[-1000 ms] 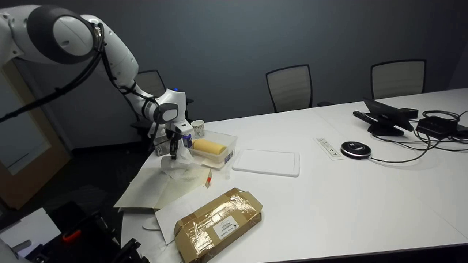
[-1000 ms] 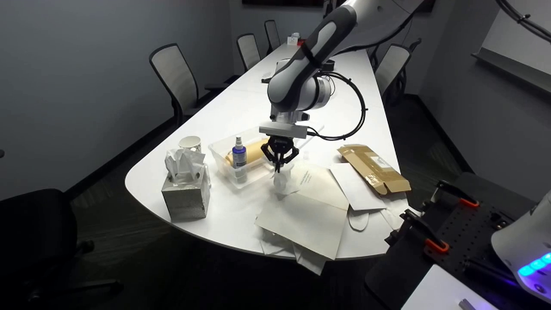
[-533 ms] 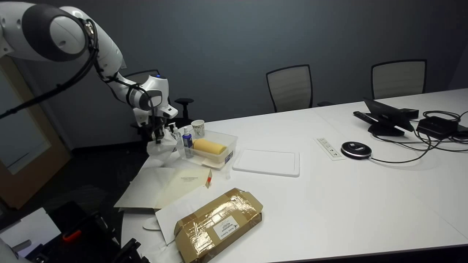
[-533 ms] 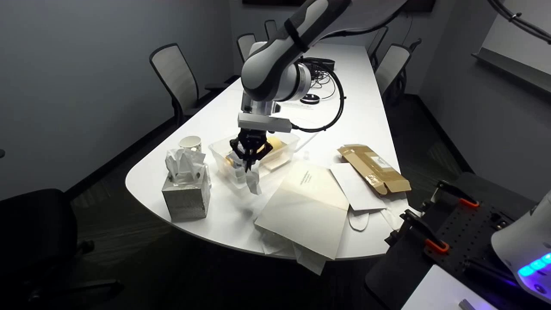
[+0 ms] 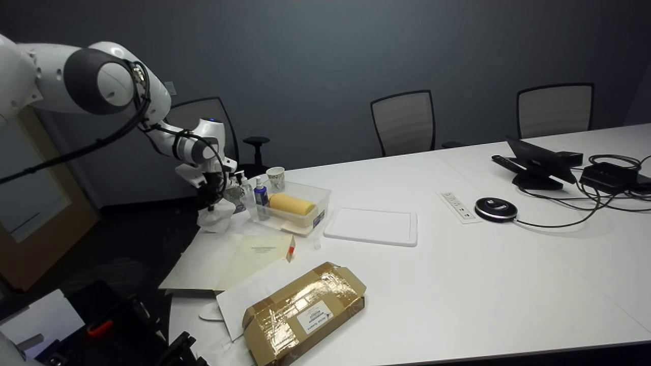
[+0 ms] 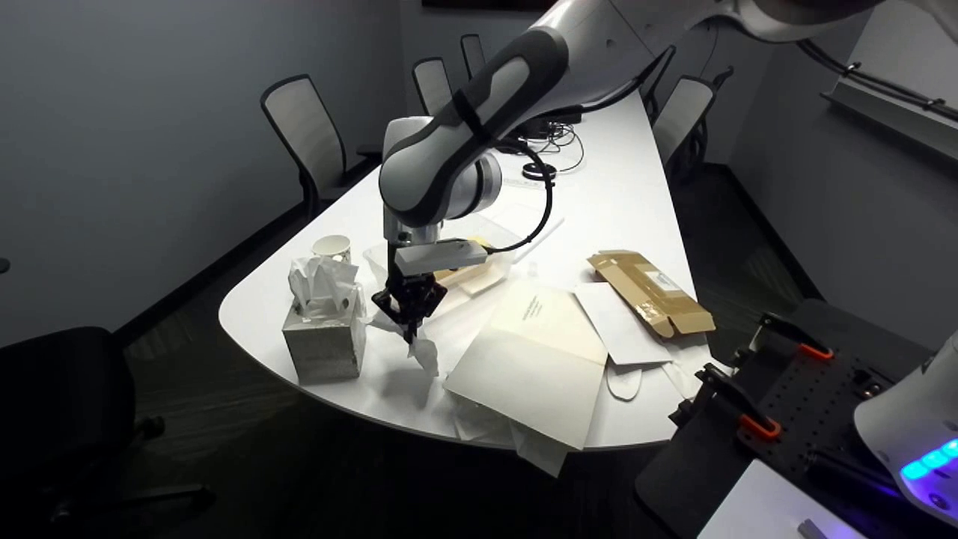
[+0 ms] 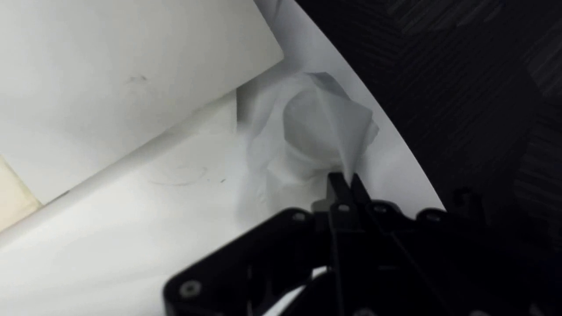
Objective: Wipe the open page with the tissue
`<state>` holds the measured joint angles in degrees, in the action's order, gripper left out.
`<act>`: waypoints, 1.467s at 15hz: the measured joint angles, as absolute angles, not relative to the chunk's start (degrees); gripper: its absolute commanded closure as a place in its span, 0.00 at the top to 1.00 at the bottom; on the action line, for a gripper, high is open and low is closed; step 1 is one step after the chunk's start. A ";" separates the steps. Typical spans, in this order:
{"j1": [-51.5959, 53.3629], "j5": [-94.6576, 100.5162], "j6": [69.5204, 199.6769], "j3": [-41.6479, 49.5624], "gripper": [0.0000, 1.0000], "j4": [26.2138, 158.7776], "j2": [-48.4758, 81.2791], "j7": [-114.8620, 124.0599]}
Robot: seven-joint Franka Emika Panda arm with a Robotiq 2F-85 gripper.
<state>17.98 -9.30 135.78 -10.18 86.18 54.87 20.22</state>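
Note:
The open page is a large cream-white sheet [image 5: 208, 259] of a spread book. It lies near the table's rounded end in both exterior views [image 6: 528, 385] and fills the upper left of the wrist view [image 7: 131, 79]. A small orange-red piece [image 5: 291, 250] shows at its edge. My gripper [image 7: 347, 177] is shut on the crumpled white tissue [image 7: 325, 123], which hangs from the fingertips. In an exterior view the gripper [image 6: 410, 340] and tissue [image 6: 425, 358] are beside the page, between it and the tissue box. I cannot tell whether the tissue touches the table.
A grey tissue box [image 6: 325, 344] and a paper cup [image 5: 275, 178] stand near the gripper. A clear bin [image 5: 318, 203] holds a yellow roll [image 5: 291, 203] and a blue spray bottle [image 5: 261, 193]. A cardboard box [image 5: 305, 310] and white sheets [image 6: 621, 326] lie beyond the page.
My gripper has moved with the tissue from the page's edge near the bin toward the tissue box, off the page, and has come lower in the last half second. The page has not moved.

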 measured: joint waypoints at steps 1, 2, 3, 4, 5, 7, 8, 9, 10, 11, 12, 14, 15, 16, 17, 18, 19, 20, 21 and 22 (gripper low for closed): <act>18.22 -8.53 135.73 -9.95 0.00 84.73 56.52 19.22; 18.45 -7.78 135.69 -9.70 0.00 83.30 57.99 18.46; 18.61 -7.28 135.61 -9.54 0.26 81.89 59.28 17.88; 18.68 -6.95 135.40 -9.47 0.29 80.57 60.39 17.29; 18.75 -6.91 134.95 -9.40 0.34 79.28 61.33 17.06; 18.86 -6.81 133.43 -9.13 0.49 77.07 62.56 17.06; 18.89 -6.73 132.66 -8.93 0.58 76.20 62.85 17.06; 18.90 -6.71 131.75 -8.75 0.64 75.46 62.95 17.06; 18.88 -6.71 130.85 -8.60 0.73 74.76 62.94 17.06; 18.82 -6.71 130.15 -8.57 0.80 74.17 62.90 16.94; 18.70 -6.71 129.83 -8.58 0.86 73.86 62.74 16.26; 18.43 -6.71 129.57 -8.65 0.99 73.87 61.88 14.63; 18.37 -6.71 129.09 -8.65 1.00 74.00 61.15 14.20; 18.30 -6.71 127.99 -8.54 1.00 74.25 60.12 13.84; 18.27 -6.68 126.55 -8.22 1.00 74.66 58.82 13.83; 18.25 -6.68 125.15 -7.70 1.00 75.37 57.25 13.90; 18.13 -6.68 123.85 -7.10 1.00 76.45 55.43 14.00; 17.82 -6.68 123.01 -6.50 1.00 77.91 53.38 14.18; 17.45 -6.68 122.68 -5.79 1.00 79.74 51.17 14.80; 16.96 -6.68 122.66 -5.04 1.00 81.90 48.79 15.58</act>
